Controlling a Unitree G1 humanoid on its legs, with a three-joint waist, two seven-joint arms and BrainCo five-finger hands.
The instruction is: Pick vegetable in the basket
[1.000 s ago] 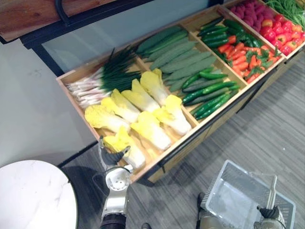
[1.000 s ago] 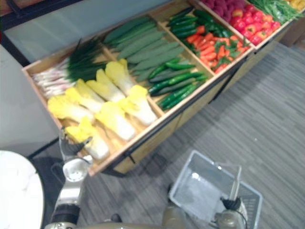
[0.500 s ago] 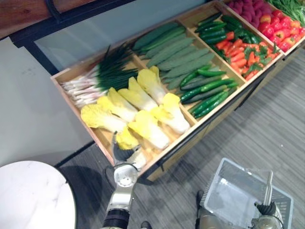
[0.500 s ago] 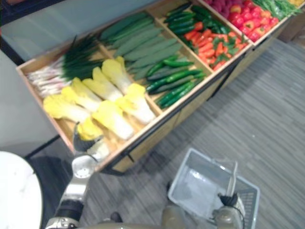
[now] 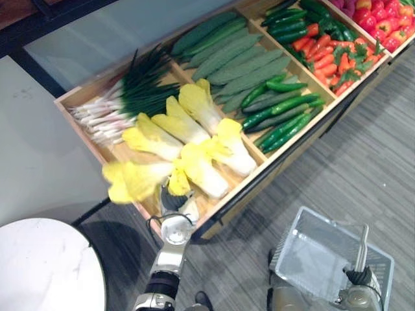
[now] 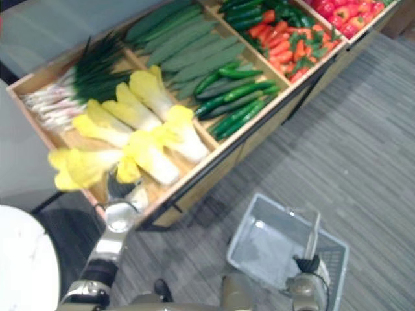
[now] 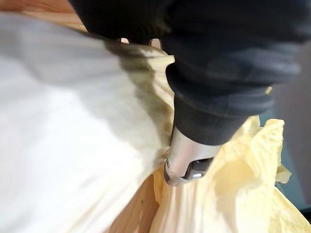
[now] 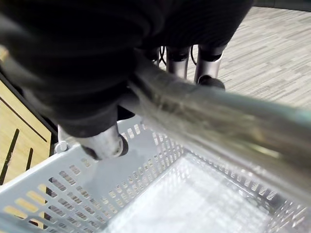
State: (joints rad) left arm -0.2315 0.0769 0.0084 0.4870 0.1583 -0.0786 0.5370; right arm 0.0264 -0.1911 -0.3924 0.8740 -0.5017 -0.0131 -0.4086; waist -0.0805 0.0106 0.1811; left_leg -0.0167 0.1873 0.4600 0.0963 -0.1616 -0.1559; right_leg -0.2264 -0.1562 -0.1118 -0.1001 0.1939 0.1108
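One thing had changed in the crate (image 5: 70, 102) over the last second. The cabbage (image 5: 133, 181) from its near-left corner had come up off the boards. Its yellow leaves now swung out past the crate's left rim, smeared with motion. I took that to mean the grasp was still closing and the carry was yet to come.

The basket (image 5: 311, 259) hung well off the crate's front, empty, with my right hand (image 5: 353, 277) wrapped round its handle. My left hand (image 5: 173, 197) sat over the crate's near-left corner. Its fingers were closing, as far as I could judge, on the cabbage's white stalk. My wrist view showed a finger pressed between stalk and leaf. The leaves trailed from that hand, away from the basket.
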